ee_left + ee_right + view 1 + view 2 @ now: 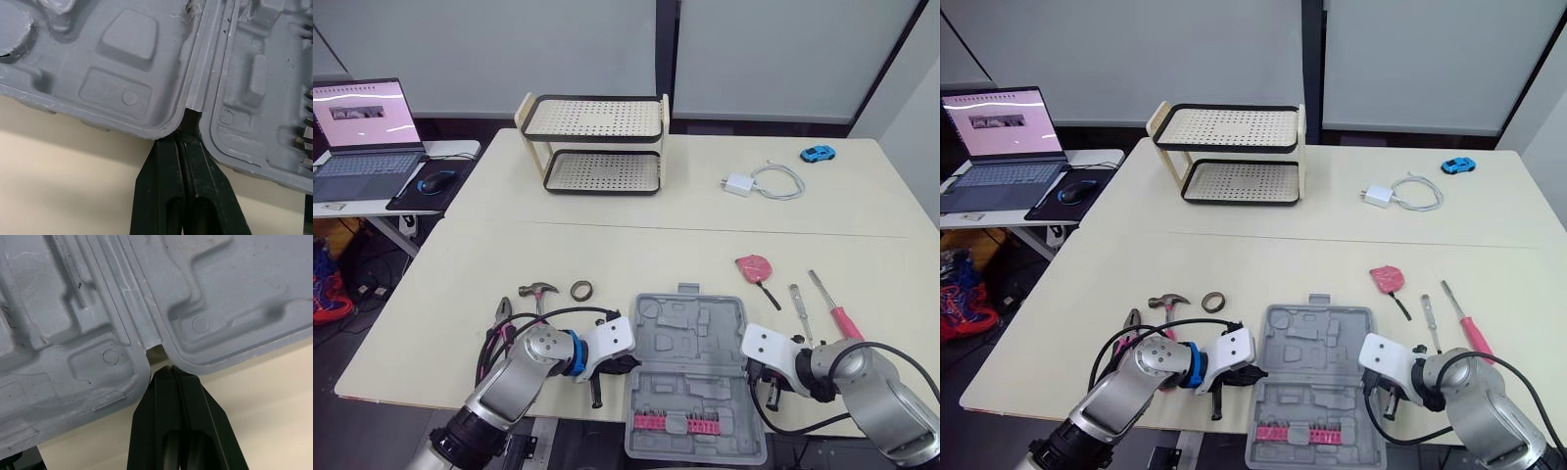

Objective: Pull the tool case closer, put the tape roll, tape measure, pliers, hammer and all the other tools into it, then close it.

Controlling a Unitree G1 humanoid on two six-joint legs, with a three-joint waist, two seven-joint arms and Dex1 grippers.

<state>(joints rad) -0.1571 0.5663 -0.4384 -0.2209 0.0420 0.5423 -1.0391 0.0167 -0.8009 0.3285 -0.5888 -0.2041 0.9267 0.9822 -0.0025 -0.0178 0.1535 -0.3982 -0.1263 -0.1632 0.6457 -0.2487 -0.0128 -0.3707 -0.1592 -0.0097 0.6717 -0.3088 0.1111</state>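
Observation:
The grey tool case [690, 343] lies open at the table's front edge, with pink bits in its near half. My left gripper [182, 139] is shut, its tips touching the hinge notch on the case's left side [628, 364]. My right gripper [171, 369] is also shut, tips at the hinge notch on the case's right side [754, 375]. To the left of the case lie the pliers [503, 315], the hammer [537, 291] and the tape roll [580, 290]. On the right are the pink tape measure [754, 266], a small metal tool [801, 311] and a pink-handled screwdriver [837, 311].
A two-tier rack [594, 145] stands at the back of the table. A white charger with its cable [764, 182] and a blue toy car [818, 153] lie at the back right. A laptop [362, 132] and a mouse [436, 181] sit on a side desk to the left.

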